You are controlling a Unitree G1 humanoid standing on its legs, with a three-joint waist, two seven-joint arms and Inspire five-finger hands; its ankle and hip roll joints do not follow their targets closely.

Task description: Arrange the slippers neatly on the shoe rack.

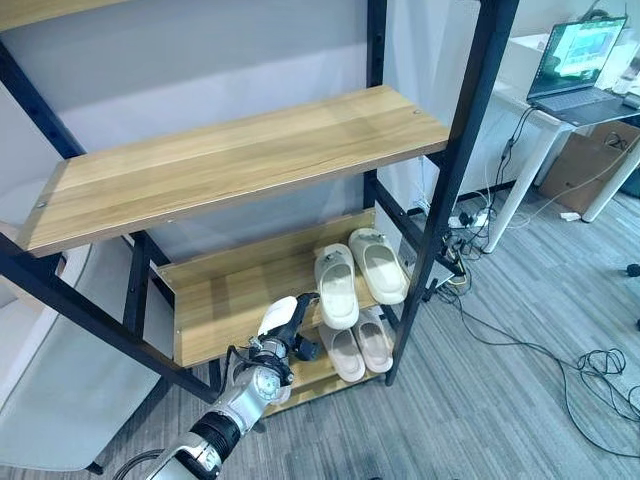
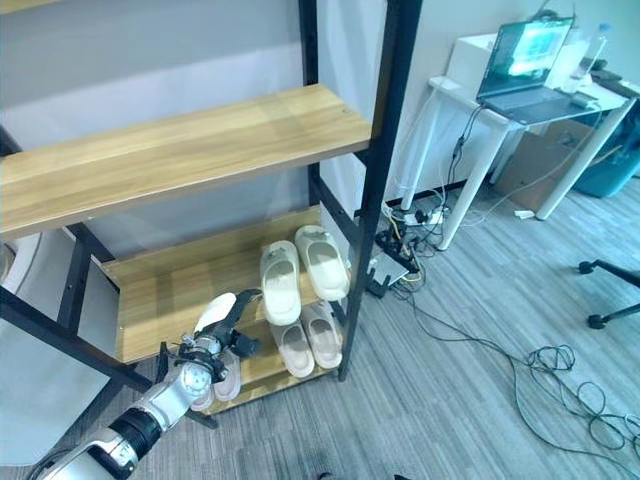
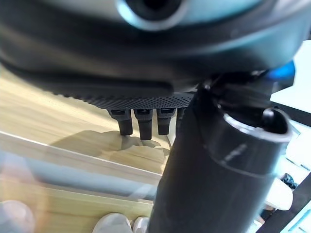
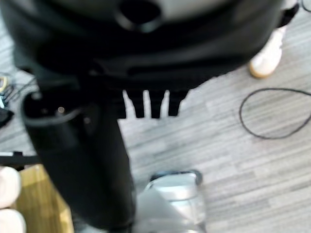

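Left hand (image 1: 283,333) open beside slippers (image 1: 348,283)

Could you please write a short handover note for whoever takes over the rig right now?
Left hand: open, holding nothing, raised in front of the shoe rack by the middle shelf.
Right hand: open, empty, hanging over the floor.
One pair of slippers lies side by side at the right end of the middle shelf. A second pair sits on the bottom shelf below it, and a third pair shows there further left.
Left to do: check the third pair is straight.
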